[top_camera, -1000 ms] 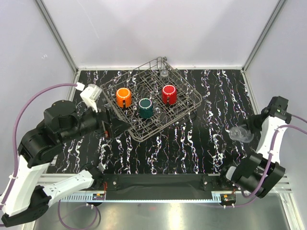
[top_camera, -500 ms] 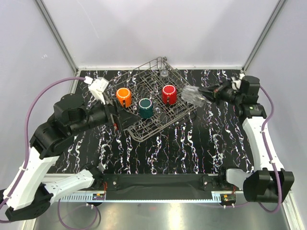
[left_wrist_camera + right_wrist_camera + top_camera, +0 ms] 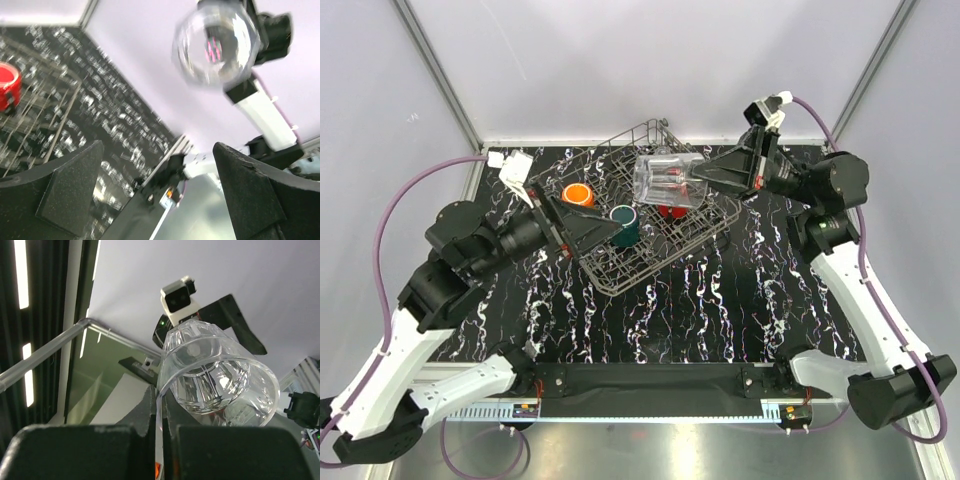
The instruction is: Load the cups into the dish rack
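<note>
Progress seems far along — orange cup [image 3: 577, 194], teal cup [image 3: 623, 222] and red cup [image 3: 670, 211] sit in the dish rack [image 3: 615, 275]; one clear cup [image 3: 665, 180], pinched at its rim by the right claw [image 3: 708, 177], hangs over the rack's far side, not yet placed. Left claw [image 3: 157, 150] gapes empty. Rim grip shows in right wrist cam — top view shows it too.

Right arm up high, stretched out above dish rack [image 3: 642, 268]. Right gripper [image 3: 702, 180] pinching clear cup [image 3: 665, 180] by rim. Left gripper [image 3: 596, 226] at rack's left edge, fingers spread wide.
</note>
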Controlling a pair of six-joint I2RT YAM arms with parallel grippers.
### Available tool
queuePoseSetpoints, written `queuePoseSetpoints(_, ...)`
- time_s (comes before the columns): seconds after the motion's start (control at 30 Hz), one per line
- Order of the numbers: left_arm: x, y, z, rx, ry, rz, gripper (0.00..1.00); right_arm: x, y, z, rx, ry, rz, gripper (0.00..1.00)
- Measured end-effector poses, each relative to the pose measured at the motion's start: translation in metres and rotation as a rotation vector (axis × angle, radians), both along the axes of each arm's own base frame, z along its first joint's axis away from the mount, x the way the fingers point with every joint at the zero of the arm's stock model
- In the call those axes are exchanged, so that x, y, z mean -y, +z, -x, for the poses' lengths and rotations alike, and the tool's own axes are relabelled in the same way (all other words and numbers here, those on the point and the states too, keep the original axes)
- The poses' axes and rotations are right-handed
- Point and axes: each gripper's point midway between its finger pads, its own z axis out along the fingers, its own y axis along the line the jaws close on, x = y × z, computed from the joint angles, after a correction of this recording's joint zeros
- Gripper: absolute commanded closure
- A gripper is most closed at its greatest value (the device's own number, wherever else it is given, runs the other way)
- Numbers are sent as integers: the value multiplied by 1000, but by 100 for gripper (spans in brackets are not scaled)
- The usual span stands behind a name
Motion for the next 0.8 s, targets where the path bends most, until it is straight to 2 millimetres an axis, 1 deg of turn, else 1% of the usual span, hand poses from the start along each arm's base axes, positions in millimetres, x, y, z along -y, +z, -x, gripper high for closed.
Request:
queuePoseSetpoints(0.07,6,8,-2,17,-18,33,1,-7,2,10,10,41,-10,100)
queuePoseSetpoints(0.17,15,24,-4,56,-51,85,1,-16,1,15,3,79,-14,100)
queuePoseSetpoints(0.23,19,29,-6,73,-63,109,1,-22,-1,15,-9,98,-13,100)
queuePoseSetpoints(0.47,23,47,-6,121,-78,170,1,-41,-13,12,-51,150,3,100)
queuePoseSetpoints(0.57,28,46,-10,109,-85,169,1,-48,-16,10,-57,173,7,100)
queuePoseSetpoints(0.67,35,41,-17,87,-87,156,9,-53,-13,6,-56,184,9,100)
queuePoseSetpoints(0.73,38,35,-21,68,-87,142,27,-55,-11,3,-52,185,8,100)
queuePoseSetpoints(0.8,40,33,-22,59,-92,134,49,-55,-10,3,-43,185,8,100)
